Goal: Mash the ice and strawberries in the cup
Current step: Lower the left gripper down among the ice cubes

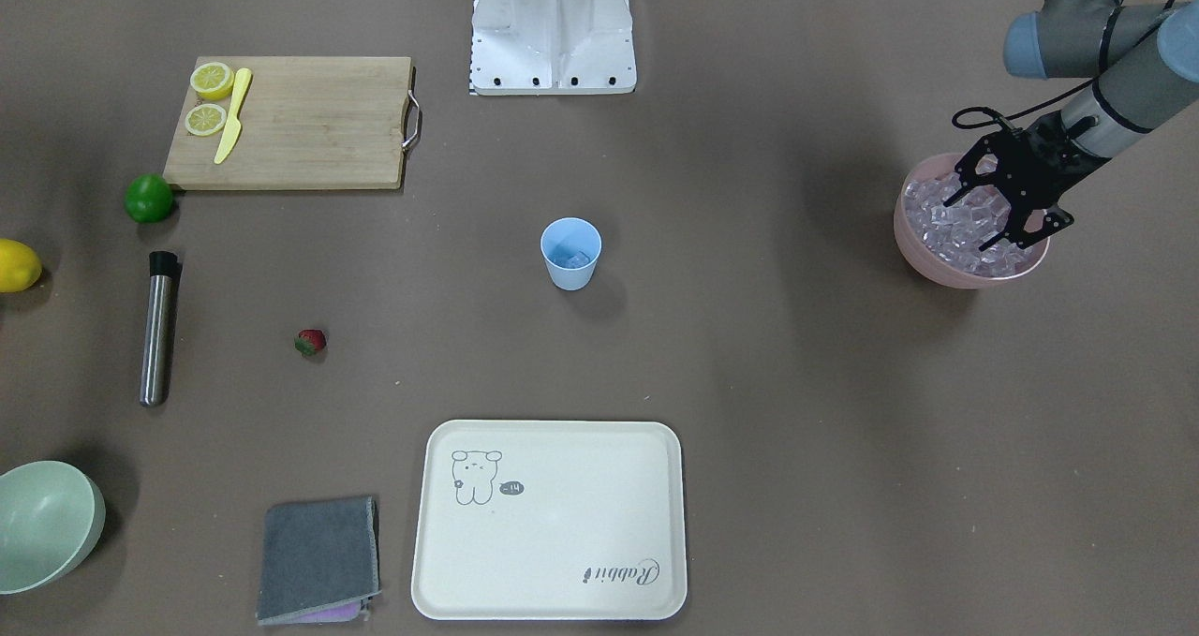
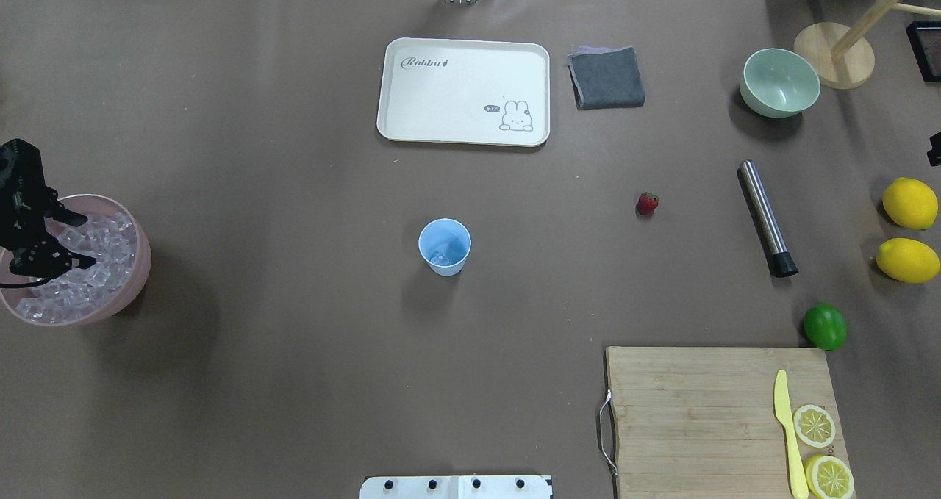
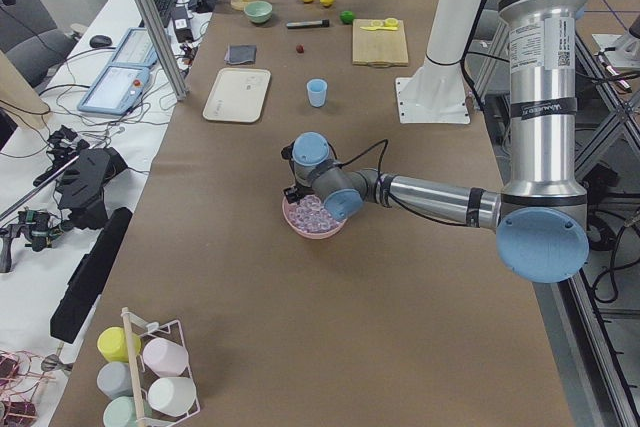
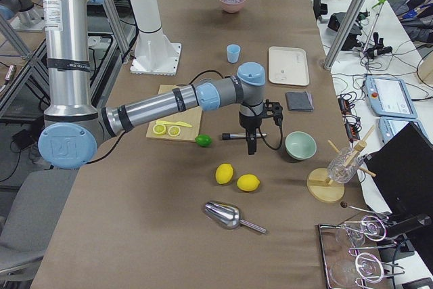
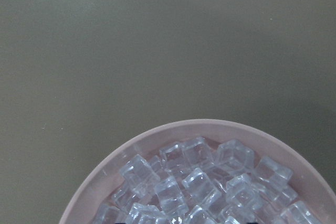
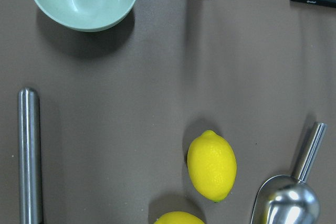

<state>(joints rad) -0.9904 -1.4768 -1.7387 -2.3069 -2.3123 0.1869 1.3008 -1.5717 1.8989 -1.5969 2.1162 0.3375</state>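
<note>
One steel rod (image 2: 764,217) lies near the strawberry (image 2: 647,203), well apart from the cup (image 2: 444,246).

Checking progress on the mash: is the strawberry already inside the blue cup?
No, the strawberry lies on the table well apart from the cup, which holds only ice.

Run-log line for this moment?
left gripper open over ice in pink bowl | cup holds some ice | strawberry loose on table | right gripper open
</note>
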